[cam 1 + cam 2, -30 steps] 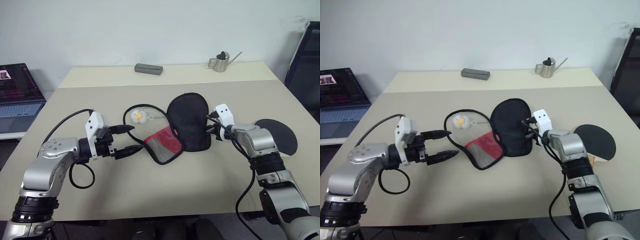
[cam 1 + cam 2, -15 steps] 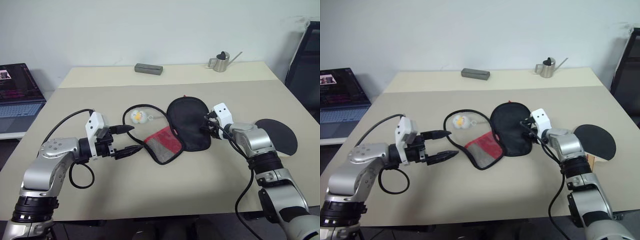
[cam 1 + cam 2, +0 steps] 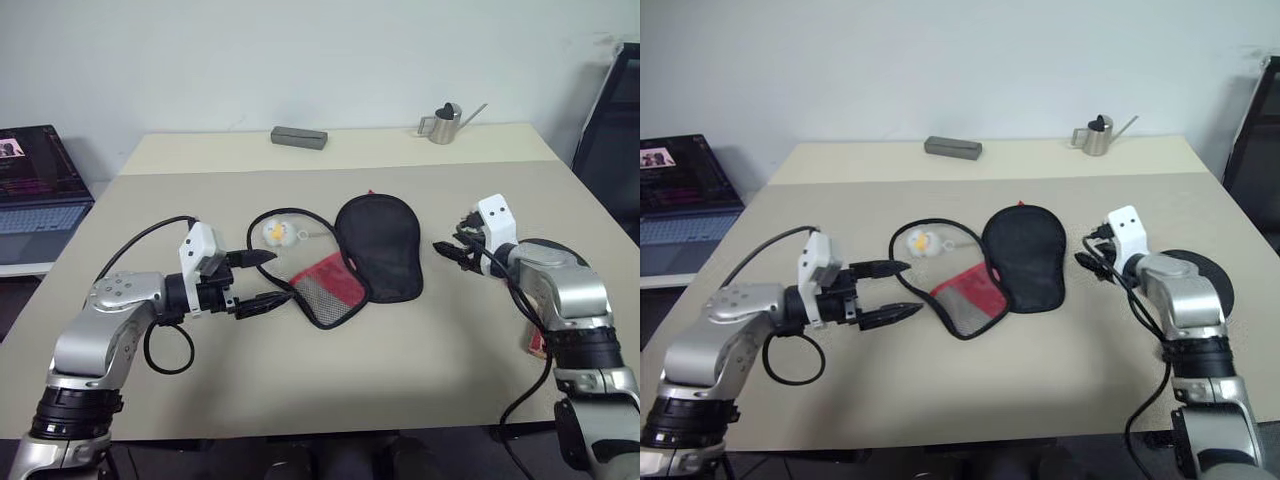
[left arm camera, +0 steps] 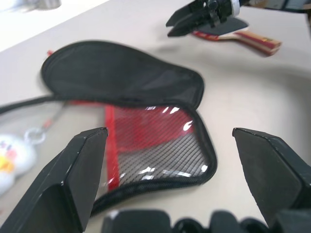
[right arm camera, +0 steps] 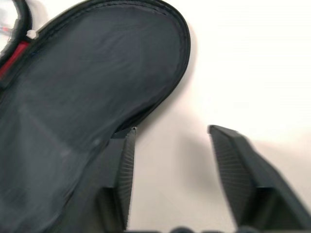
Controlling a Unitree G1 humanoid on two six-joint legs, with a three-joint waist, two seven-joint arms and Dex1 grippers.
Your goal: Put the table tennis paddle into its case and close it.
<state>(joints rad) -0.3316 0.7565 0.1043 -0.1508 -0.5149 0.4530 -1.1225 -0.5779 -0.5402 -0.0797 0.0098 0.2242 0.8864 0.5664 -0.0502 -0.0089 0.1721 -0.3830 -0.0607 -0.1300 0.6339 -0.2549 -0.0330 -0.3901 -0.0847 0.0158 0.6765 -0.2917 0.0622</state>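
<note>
The case [image 3: 378, 245] lies unzipped on the table, its black half flat and its red mesh panel [image 3: 325, 285] spread toward me. The duck charm [image 3: 276, 232] rests to the left of the black half. My left gripper [image 3: 268, 277] hovers open just left of the mesh panel, holding nothing. To the right of the case, clear of its edge, my right gripper [image 3: 447, 252] is open and empty. The table tennis paddle lies behind my right arm. Its black blade [image 3: 1215, 272] is partly hidden, and the left wrist view shows its handle [image 4: 260, 42].
A small metal watering can [image 3: 440, 122] and a grey box [image 3: 298, 137] stand along the table's far edge. A laptop [image 3: 35, 190] sits on a lower surface off the left side. A black frame [image 3: 612, 110] stands beyond the right corner.
My right gripper opened, let go of the case's black half and drew back to the right and up. The black half dropped flat. The left arm stayed put.
</note>
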